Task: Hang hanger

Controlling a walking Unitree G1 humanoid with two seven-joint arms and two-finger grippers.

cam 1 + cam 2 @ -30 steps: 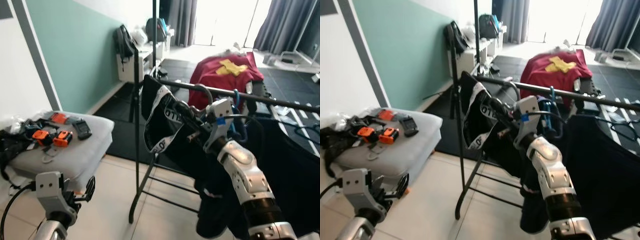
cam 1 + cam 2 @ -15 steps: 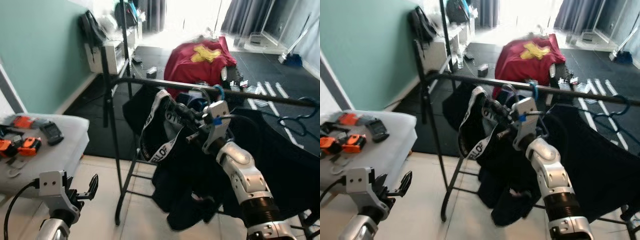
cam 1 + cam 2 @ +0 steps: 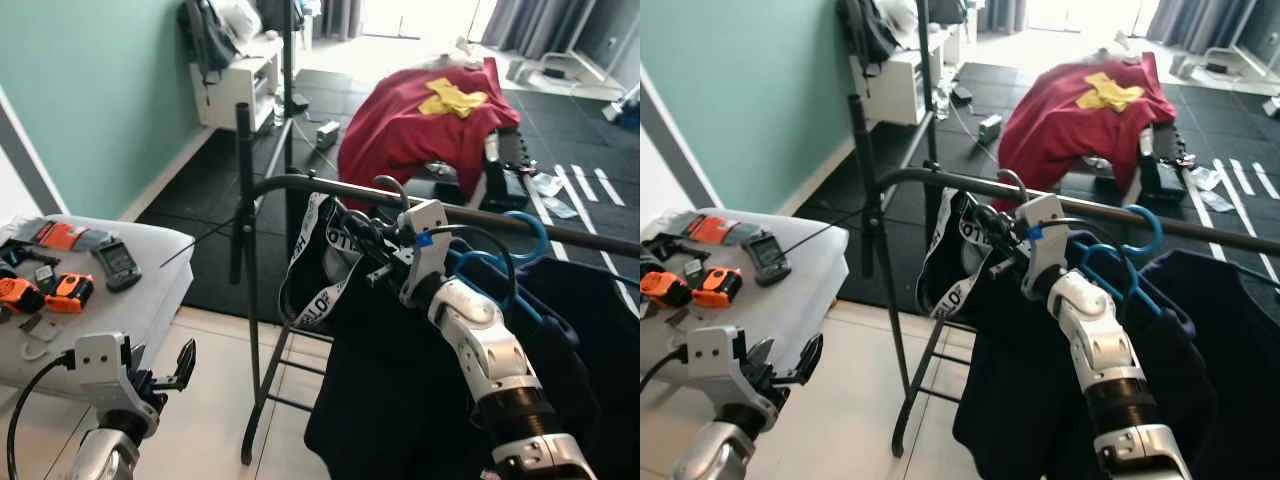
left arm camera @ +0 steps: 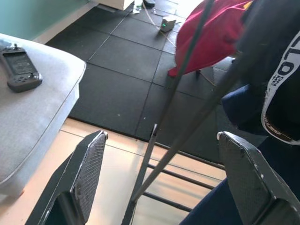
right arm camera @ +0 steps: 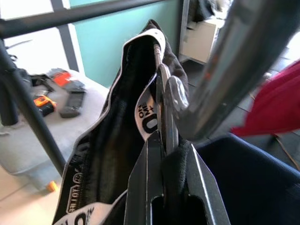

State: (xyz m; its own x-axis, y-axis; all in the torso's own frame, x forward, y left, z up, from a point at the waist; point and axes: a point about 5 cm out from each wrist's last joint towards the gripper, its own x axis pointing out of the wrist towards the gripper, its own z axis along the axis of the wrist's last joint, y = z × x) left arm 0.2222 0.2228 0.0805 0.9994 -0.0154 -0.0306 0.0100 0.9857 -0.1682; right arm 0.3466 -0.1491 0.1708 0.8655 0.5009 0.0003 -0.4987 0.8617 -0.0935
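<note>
A black garment with a white lettered band [image 3: 315,265] hangs from a metal hanger whose hook [image 3: 387,186] sits at the black rail [image 3: 300,183] of the clothes rack. My right gripper [image 3: 368,250] is raised just below the rail. It is shut on the hanger's thin metal neck [image 5: 166,108], with black cloth pinched in too. I cannot tell whether the hook rests on the rail. My left gripper [image 3: 185,365] hangs low by the grey pouf, open and holding nothing, with its fingers [image 4: 89,173] wide apart.
Blue hangers [image 3: 495,265] and dark navy clothes [image 3: 400,400] hang on the rail right of my gripper. The rack's upright post [image 3: 245,250] stands at left. A grey pouf [image 3: 150,290] carries a remote [image 3: 118,262] and orange tools [image 3: 70,290]. A red cloth [image 3: 420,130] lies beyond on black mats.
The camera has shifted, so the whole scene sits differently. My right gripper still grips the hanger by the rail. The blue hangers now show close beside it.
</note>
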